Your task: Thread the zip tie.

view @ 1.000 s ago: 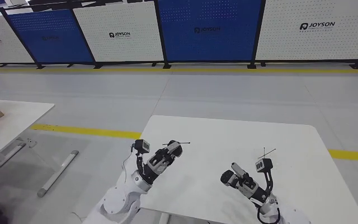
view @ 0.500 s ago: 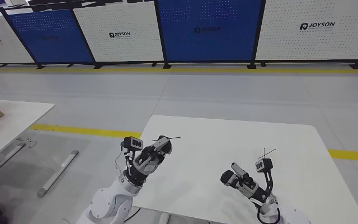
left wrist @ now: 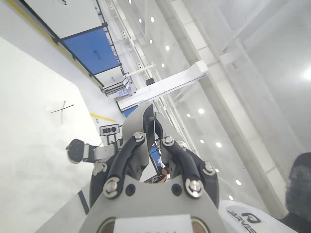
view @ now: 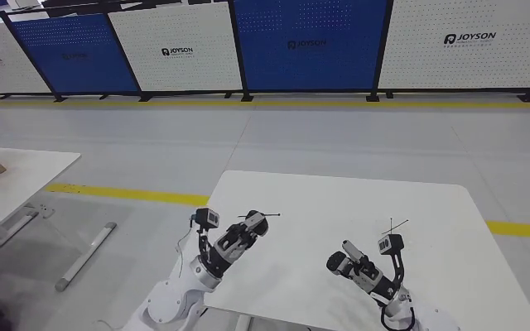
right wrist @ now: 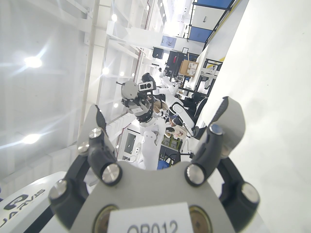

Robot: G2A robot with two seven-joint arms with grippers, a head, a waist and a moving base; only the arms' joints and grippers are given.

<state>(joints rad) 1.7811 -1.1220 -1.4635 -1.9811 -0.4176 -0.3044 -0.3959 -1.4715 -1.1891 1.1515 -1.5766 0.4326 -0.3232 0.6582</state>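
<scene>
- The left claw (view: 255,220) is over the near-left part of the white worktop (view: 348,194), just inside its left edge; it angles up and away from the surface; its fingers (left wrist: 136,122) are pressed together on the zip tie (view: 267,215)
- The zip tie is a thin dark strip pinched at the tips of the left claw; in the top view its free length sticks out to the right of the fingertips, roughly level, over the worktop and not touching it; in the left wrist view it shows as a fine line (left wrist: 154,127) running along the seam between the two closed fingers
- The right claw (right wrist: 161,110) is at the near-right part of the worktop, well apart from the left claw; its fingers (right wrist: 229,109) are spread wide with nothing between them; the top view shows it (view: 341,256) turned towards the left
- Two thin crossed ties (view: 396,225) lie flat on the worktop just beyond the right arm's wrist; in the left wrist view (left wrist: 62,109) one looks dark and one paler
- A second white table (view: 25,170) stands to the left; a pale bar (view: 85,255) lies on the floor near it; a yellow line (view: 124,194) runs across the floor; blue and white pegboard panels (view: 306,45) stand at the far side
</scene>
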